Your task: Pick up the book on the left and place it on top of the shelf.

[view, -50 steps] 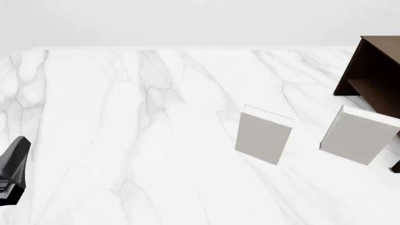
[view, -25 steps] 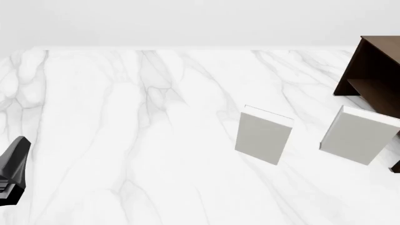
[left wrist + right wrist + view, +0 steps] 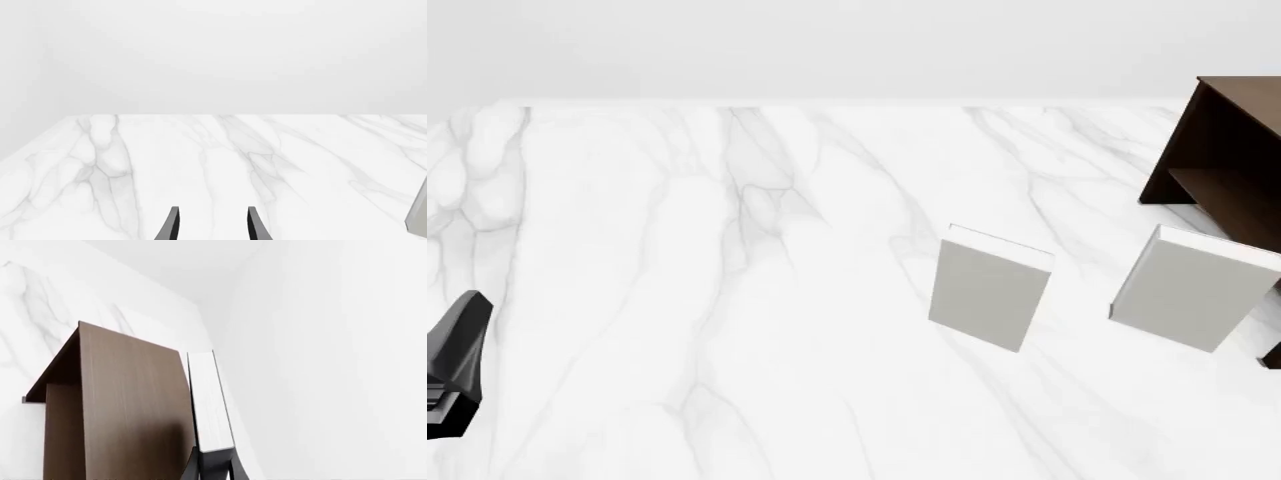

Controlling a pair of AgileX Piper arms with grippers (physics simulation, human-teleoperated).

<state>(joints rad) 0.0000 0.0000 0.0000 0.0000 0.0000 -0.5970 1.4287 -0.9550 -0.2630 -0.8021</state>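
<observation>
Two pale books (image 3: 990,288) stand on the desk (image 3: 694,250), the left tool (image 3: 213,227) spread wide, while the right tool (image 3: 213,467) clamps the book (image 3: 208,400), page edges showing, just beside the shelf (image 3: 127,410).

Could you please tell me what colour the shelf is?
Dark brown wood; the shelf shows best in the right wrist view.
</observation>
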